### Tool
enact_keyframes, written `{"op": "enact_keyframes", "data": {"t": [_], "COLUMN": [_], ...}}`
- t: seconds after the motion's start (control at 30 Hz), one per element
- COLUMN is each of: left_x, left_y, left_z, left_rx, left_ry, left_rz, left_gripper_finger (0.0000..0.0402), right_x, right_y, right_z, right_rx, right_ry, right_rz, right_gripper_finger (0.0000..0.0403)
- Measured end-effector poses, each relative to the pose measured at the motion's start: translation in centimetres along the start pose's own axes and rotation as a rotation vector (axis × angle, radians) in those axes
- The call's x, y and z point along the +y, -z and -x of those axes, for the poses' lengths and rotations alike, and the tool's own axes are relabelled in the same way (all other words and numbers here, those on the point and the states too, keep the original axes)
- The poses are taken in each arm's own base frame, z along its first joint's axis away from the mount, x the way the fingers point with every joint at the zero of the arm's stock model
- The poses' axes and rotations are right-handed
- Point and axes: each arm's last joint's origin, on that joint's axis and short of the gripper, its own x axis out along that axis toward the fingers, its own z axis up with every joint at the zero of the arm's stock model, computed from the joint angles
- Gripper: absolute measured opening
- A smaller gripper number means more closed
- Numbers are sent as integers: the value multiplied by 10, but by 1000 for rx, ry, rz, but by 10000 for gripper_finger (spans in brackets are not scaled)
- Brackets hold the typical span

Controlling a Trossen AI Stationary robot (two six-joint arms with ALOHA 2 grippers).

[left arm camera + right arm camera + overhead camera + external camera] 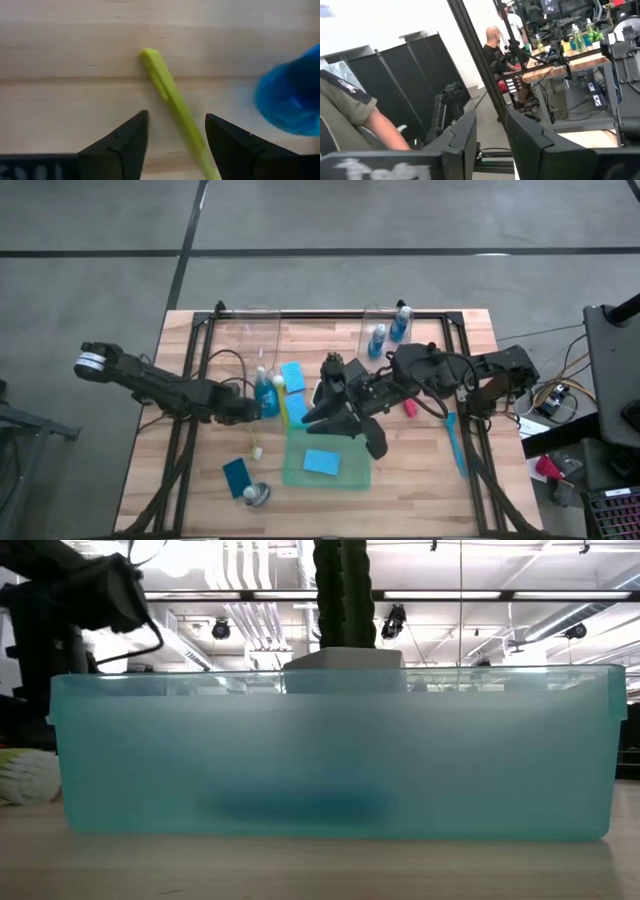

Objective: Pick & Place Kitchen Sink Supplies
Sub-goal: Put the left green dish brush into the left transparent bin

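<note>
While left tool [175,132] gapes astride yellow brush [172,95] | right tool [490,132] state unclear

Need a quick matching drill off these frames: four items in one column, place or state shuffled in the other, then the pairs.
Items:
1. light blue sponge
2. yellow brush
3. dark blue sponge
4. blue brush

Places:
A. on the bare wood near the table's right edge
B. lying inside the green tray
C. on the wood between the left gripper's open fingers
D. flat on the wood, left of the green tray

Pairs: 1-B, 2-C, 3-D, 4-A
</note>
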Motion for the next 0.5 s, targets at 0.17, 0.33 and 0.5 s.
{"op": "enact_keyframes", "data": {"t": [0.17,0.33,0.5], "left_x": [1,1,3], "left_y": [0,0,0], "left_z": [-2,-2,-3], "left_rx": [14,16,20], "left_ry": [19,14,-3], "left_rz": [14,-5,-34], "left_gripper_finger": [207,203,150], "right_x": [1,1,1], "right_y": [-1,-1,-1], "right_z": [1,1,2], "right_rx": [1,4,2], "right_ry": [-1,0,0], "right_rz": [-2,-3,1], "right_gripper_finger": [90,82,75]}}
